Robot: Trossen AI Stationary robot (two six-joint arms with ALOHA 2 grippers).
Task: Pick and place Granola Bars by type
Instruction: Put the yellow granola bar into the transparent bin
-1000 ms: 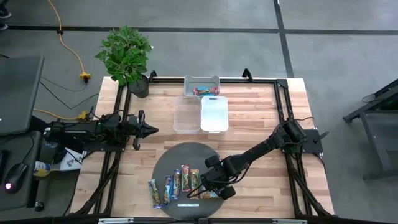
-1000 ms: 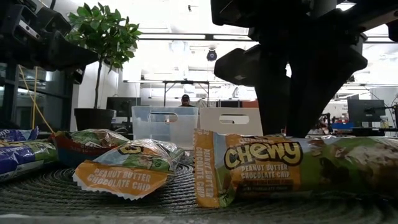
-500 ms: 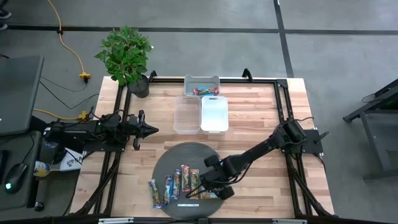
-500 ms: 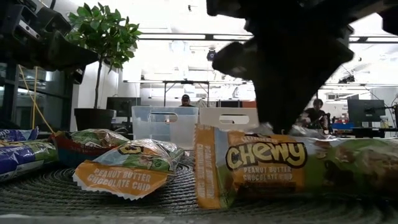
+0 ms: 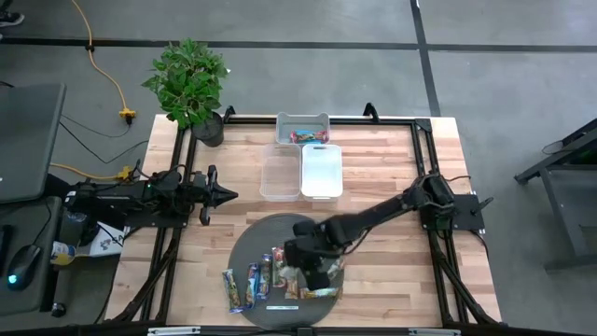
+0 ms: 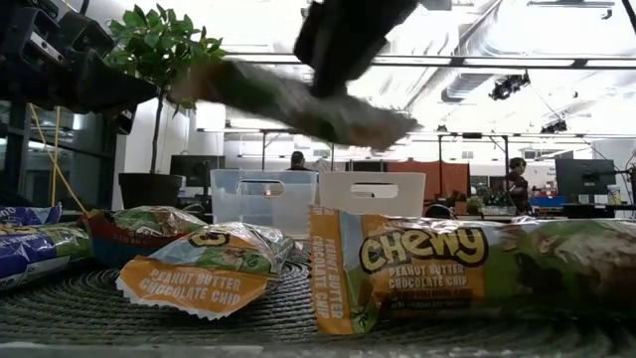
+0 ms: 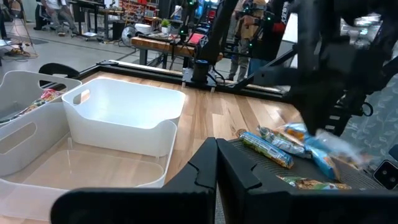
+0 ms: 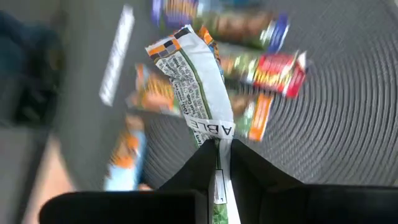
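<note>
Several foil-wrapped granola bars (image 5: 254, 282) lie side by side on a round dark mat (image 5: 252, 245) at the table's near edge. An orange-brown "Chewy" bar (image 6: 437, 268) lies closest in the low view. My right gripper (image 5: 312, 264) is above the mat, shut on one green and orange bar (image 8: 193, 81), which also shows in the low view (image 6: 298, 99). My left gripper (image 5: 227, 194) waits shut at the table's left, to the left of the bins; it also shows in the left wrist view (image 7: 216, 163). My right gripper pinches the bar near its middle between its two fingers. One end of the bar sticks out past the fingertips, its printed white back showing. The bar is lifted clear of the mat and tilted, high above the other bars in the low view.
A clear bin (image 5: 278, 174) and a white bin (image 5: 320, 171) stand side by side beyond the mat. A third bin (image 5: 302, 125) behind them holds a red bar. A thin white label strip (image 5: 279, 306) lies at the mat's near edge. A potted plant (image 5: 191, 84) stands at the far left corner.
My right gripper has gone down onto the bars at the mat's right side, then risen and moved toward the table's left with one bar. That bar is now lifted clear of the mat and tilted. The "Chewy" bar in front has stayed on the mat.
</note>
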